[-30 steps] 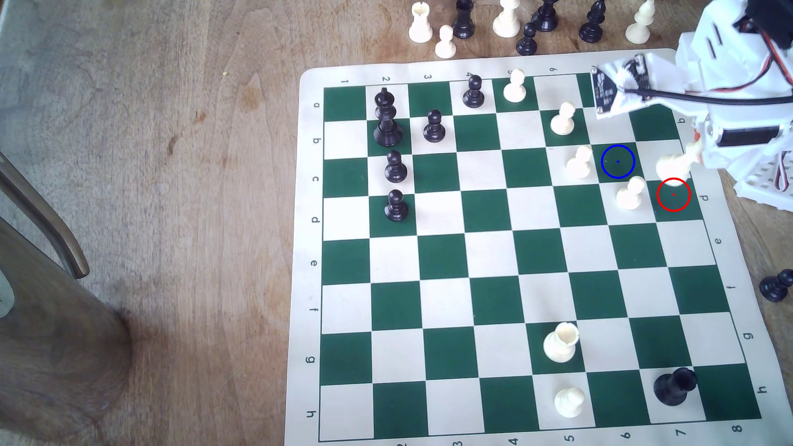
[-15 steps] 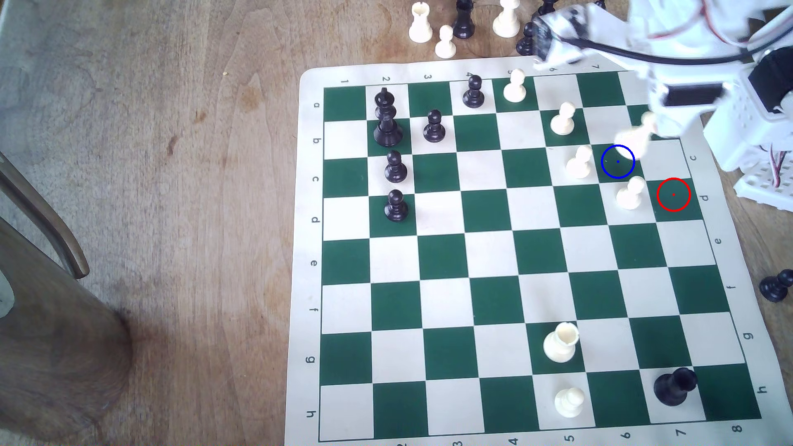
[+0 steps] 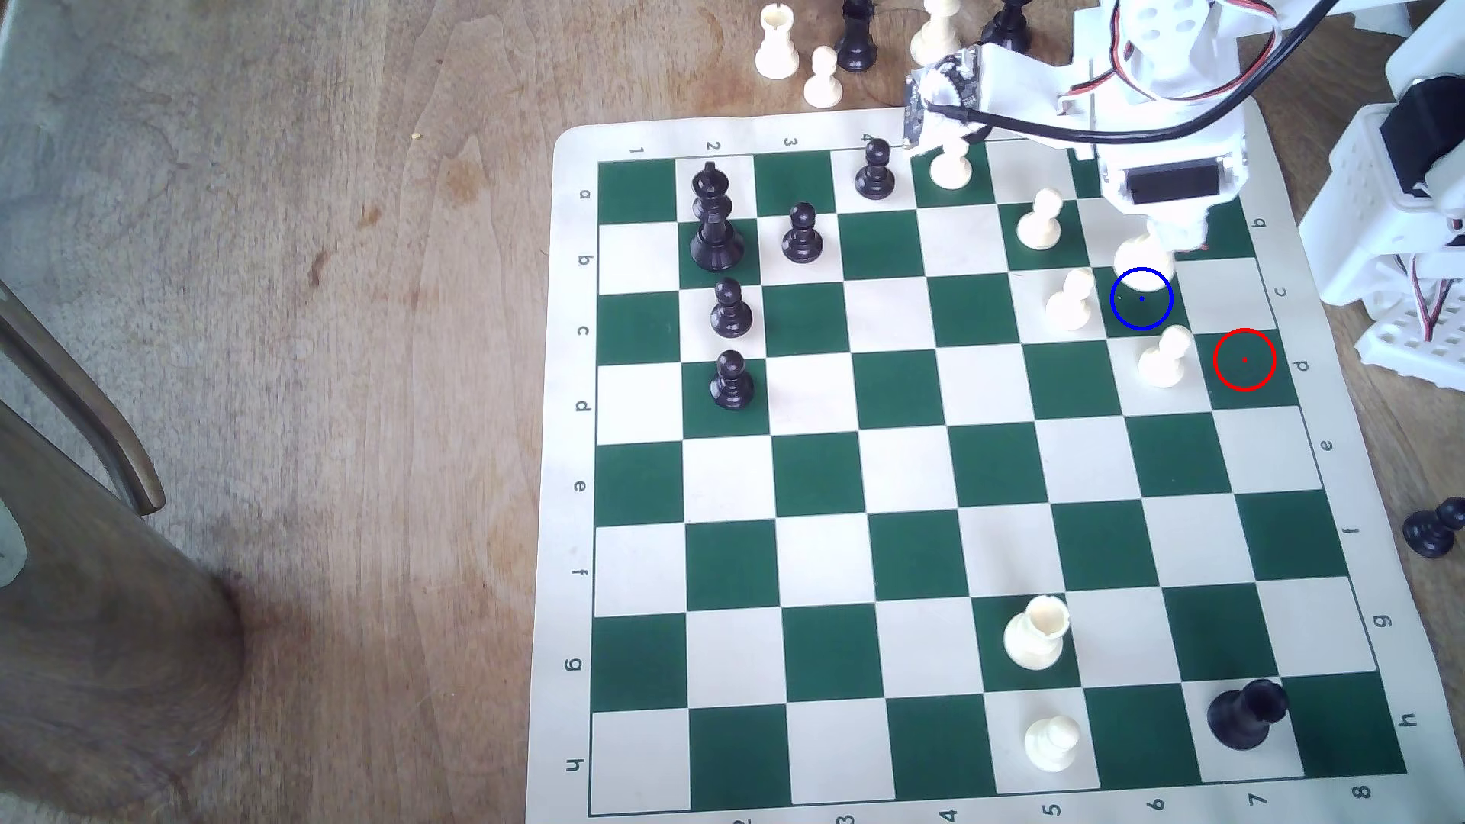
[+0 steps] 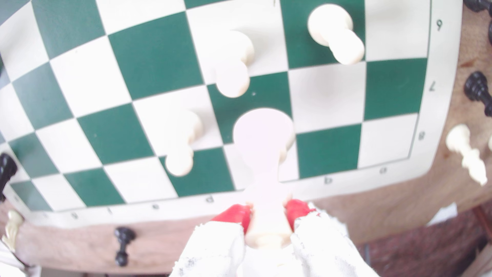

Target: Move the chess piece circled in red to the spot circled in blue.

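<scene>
- Chess piece [image 4: 263, 149]: tall cream-white piece, long axis running away from the wrist cam, wide round base toward the board, top end in between the red fingertips [image 4: 235, 214].
- End effector [image 4: 269, 213]: closed on the piece's upper stem, one red tip each side, both touching; cloth-wrapped fingers behind them.
- Exterior view: piece's round base [image 3: 1143, 257] shows just below the white end effector [image 3: 1165, 238], rest of the body hidden by it. Base sits at the upper edge of the blue ring, overlapping its top; can't tell if it touches the board.
- The spot [image 3: 1141, 299]: dark green sq w/ blue ring and dot, bare inside the ring.
- Red ring [image 3: 1245, 360]: on another green sq, toward the exterior view's right and lower, no piece in it.
- White pawns: one [image 3: 1069, 299] just beside the spot on the exterior view's left, one [image 3: 1164, 358] just below it, one [image 3: 1040, 220] up and to the left.
- Board [image 3: 872, 507]: green/cream roll-up mat on a wooden surface [image 3: 317, 317].
- Black pieces [image 3: 717, 218] grouped far across the board, exterior view's left.
- Spare pieces [image 3: 823, 78] stand off the board along the top edge.
</scene>
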